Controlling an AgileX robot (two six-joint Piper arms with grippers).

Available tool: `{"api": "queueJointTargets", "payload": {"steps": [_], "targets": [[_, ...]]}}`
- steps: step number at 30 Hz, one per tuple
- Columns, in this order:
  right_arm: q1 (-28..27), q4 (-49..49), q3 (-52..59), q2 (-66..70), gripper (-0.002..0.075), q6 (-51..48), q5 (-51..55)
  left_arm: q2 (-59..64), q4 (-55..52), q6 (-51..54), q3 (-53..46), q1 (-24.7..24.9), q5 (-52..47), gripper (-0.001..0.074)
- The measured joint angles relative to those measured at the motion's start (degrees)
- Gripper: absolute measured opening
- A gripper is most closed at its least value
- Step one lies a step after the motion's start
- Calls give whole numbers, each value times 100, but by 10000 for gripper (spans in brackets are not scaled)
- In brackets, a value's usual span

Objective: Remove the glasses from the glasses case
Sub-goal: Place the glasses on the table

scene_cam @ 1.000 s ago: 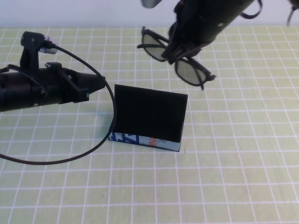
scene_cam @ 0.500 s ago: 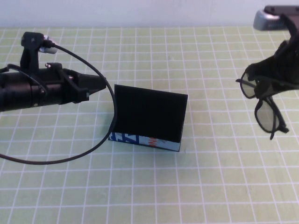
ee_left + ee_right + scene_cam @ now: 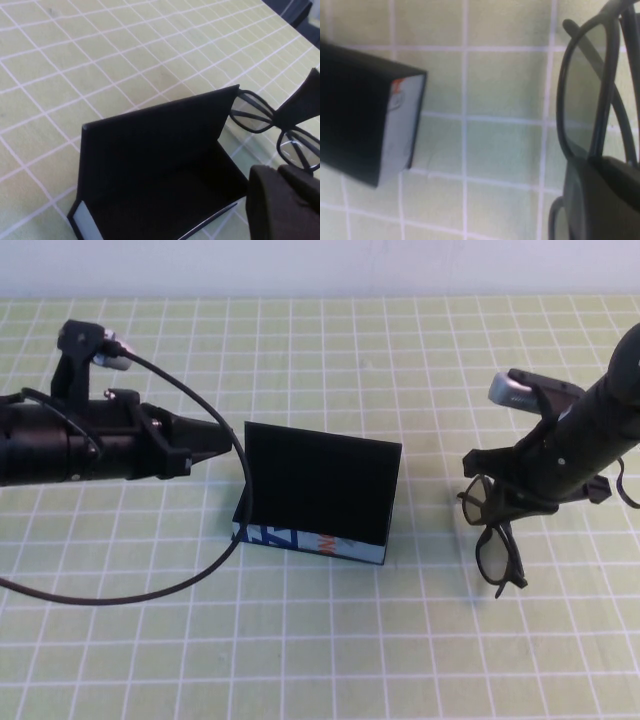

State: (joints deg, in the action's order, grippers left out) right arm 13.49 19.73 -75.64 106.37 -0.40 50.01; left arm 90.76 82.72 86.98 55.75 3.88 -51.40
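High view, right tool (image 3: 512, 508) hiding glasses (image 3: 497, 552) bridge

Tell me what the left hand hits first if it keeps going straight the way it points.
Probably the raised lid of the glasses case: the left hand points right at its near edge. Height is unclear, so it might skim past. The right hand holds the glasses farther right.

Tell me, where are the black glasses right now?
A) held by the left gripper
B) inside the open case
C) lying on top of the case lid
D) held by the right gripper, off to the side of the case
D: the right gripper is shut on the glasses, to the right of the open, empty glasses case; the left gripper is beside the case's left edge.
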Motion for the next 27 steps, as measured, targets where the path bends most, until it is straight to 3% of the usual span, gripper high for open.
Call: {"api": "queueJointTargets", "payload": {"steps": [4,11,16,20,27], "targets": [[0,34,0,139,17,-10,-62,0,-23,-24,0,0,-34,-4],[0,-47,0,165,195,-19,-73,0,-35,-66,0,0,-46,-4],[0,-292,0,128,237,-19,86,-9,-45,-88,12,0,64,-4],[0,-438,0,-236,197,-19,538,-13,-45,-293,203,0,67,-4],[0,-530,296,-1715,8,-19,1358,-781,-56,-354,139,0,418,-4]]}}
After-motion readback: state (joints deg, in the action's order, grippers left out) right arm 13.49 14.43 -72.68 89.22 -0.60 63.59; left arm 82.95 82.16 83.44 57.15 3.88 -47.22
